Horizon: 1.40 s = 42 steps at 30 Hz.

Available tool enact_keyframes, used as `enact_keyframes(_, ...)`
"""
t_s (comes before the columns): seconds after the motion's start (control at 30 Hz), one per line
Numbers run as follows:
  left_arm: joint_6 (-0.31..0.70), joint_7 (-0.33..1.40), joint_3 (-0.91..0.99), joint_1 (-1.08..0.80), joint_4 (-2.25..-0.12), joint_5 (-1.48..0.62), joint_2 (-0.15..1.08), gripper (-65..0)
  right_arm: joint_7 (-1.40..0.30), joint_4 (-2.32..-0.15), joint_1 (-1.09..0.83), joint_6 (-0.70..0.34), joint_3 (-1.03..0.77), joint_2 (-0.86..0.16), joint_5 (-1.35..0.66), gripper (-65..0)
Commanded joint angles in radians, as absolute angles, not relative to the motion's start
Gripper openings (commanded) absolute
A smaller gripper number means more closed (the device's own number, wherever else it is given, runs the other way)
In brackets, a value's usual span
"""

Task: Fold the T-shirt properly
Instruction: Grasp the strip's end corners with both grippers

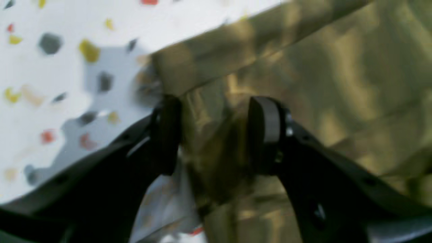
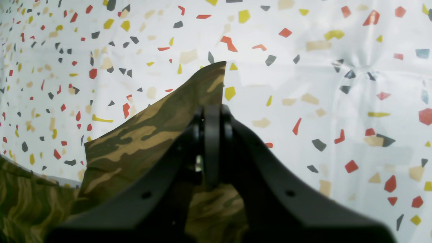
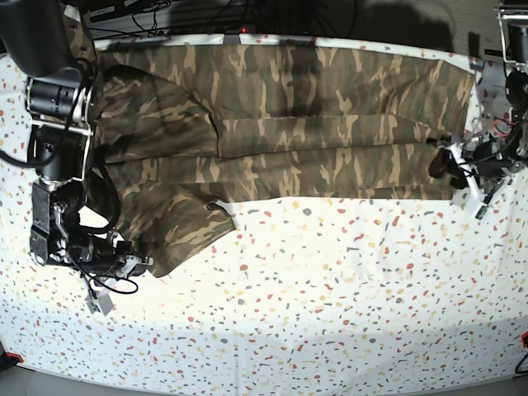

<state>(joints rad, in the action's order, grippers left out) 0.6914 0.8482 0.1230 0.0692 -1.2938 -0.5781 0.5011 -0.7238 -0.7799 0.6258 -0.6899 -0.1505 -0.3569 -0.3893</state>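
The camouflage T-shirt (image 3: 313,107) lies spread across the far half of the table, with a sleeve flap reaching toward the near left. My right gripper (image 3: 142,266) is at that flap's corner. In the right wrist view it (image 2: 212,114) is shut on the cloth, and a pointed tip of the T-shirt (image 2: 141,135) sticks up past the fingertips. My left gripper (image 3: 445,162) sits at the shirt's right edge. In the left wrist view its jaws (image 1: 216,135) stand wide apart, with a bunched fold of the T-shirt (image 1: 337,84) between the pads.
A white speckled table cover (image 3: 330,289) fills the near half. The right arm's black column (image 3: 58,124) stands over the shirt's left side. Cables and the left arm's mount (image 3: 513,41) are at the back right corner.
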Motion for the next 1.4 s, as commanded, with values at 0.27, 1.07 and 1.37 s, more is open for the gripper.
enact_keyframes(0.27,0.698,0.904,0.13,0.088,-1.309,-0.662,0.519,-34.6,-0.707,-0.799,0.661,-0.698,-0.154,-0.368,-0.405,-65.0)
enact_keyframes(1.07,0.698,0.928,0.131,0.08,-1.309,-0.846,0.545,-65.0,-0.87,-1.023,0.465,-0.698,-0.154,-0.511,-0.689,-65.0)
enact_keyframes(1.37,0.698,0.98,0.132,0.03,-1.358,-0.947,0.55,-65.0,-0.944,-1.349,0.205,-0.698,-0.158,-0.639,-0.875,-65.0)
